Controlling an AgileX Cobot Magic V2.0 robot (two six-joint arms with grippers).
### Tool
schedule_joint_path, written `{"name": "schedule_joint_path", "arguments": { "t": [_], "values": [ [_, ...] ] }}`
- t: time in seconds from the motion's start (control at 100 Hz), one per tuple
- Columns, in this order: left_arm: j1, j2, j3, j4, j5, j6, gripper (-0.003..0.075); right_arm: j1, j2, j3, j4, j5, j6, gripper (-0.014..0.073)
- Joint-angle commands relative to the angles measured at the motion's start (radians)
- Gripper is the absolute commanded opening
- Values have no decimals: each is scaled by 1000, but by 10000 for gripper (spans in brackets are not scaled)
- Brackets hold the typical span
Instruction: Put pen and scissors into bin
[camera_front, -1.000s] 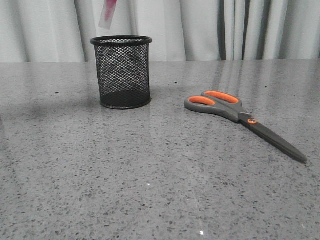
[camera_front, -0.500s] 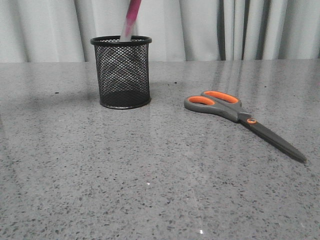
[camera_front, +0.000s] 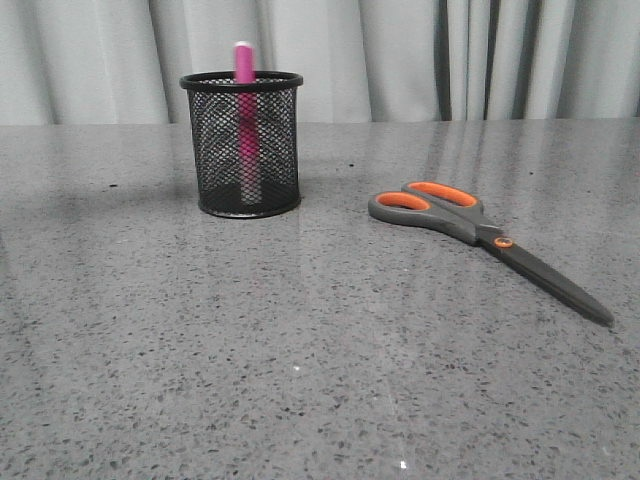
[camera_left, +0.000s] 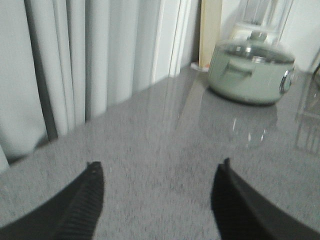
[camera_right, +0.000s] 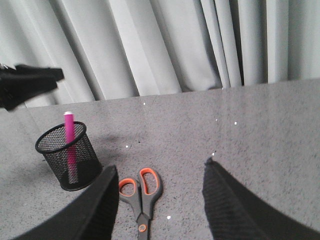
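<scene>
The pen (camera_front: 244, 118) stands almost upright inside the bin (camera_front: 242, 144), and its white tip rises a little above the black rim. The bin stands on the grey worktop (camera_front: 300, 350). The scissors (camera_front: 480, 238) lie flat on the worktop, well apart from the bin on its right, with the blades closed and the handles turned toward the bin. The left hand (camera_left: 157, 200) is spread and holds nothing. The right hand (camera_right: 160, 200) is also spread and empty, well back from the scissors.
</scene>
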Motion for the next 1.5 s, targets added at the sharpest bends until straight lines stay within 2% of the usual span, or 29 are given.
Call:
{"name": "schedule_joint_path", "arguments": {
  "t": [0.0, 0.1, 0.16, 0.26, 0.43, 0.5, 0.59, 0.67, 0.81, 1.01, 1.23, 1.49],
  "values": [
    [27, -143, -26, -86, 62, -54, 258, 1, 50, -74, 75, -89, -113, 348],
    [55, -257, -26, -86, 62, -72, 47, 1, 153, -158, 220, 1, -299, 348],
    [64, -333, -26, -76, 60, -72, -20, 1, 231, -215, 289, 87, -387, 348],
    [71, -451, -26, -10, 49, -89, -18, 1, 396, -298, 294, 200, -397, 348],
    [69, -652, -2, 187, 22, -282, -19, 1, 655, -437, 283, 360, -397, 348],
    [69, -737, 38, 242, 4, -314, -19, 10, 756, -498, 279, 427, -397, 348],
    [69, -848, 112, 278, -38, -314, -19, 50, 867, -568, 232, 496, -391, 348],
    [69, -933, 183, 287, -92, -314, -19, 97, 941, -618, 141, 533, -338, 348],
    [69, -1052, 302, 287, -150, -314, -19, 190, 1022, -656, 1, 523, -262, 349],
    [69, -1141, 400, 285, -154, -323, -19, 267, 1087, -656, -18, 489, -248, 351],
    [69, -1151, 405, 279, -154, -358, -19, 270, 1161, -656, -113, 475, -170, 351],
    [58, -1151, 405, 279, -154, -364, -19, 270, 1230, -656, -113, 437, -105, 351]
  ]
}}
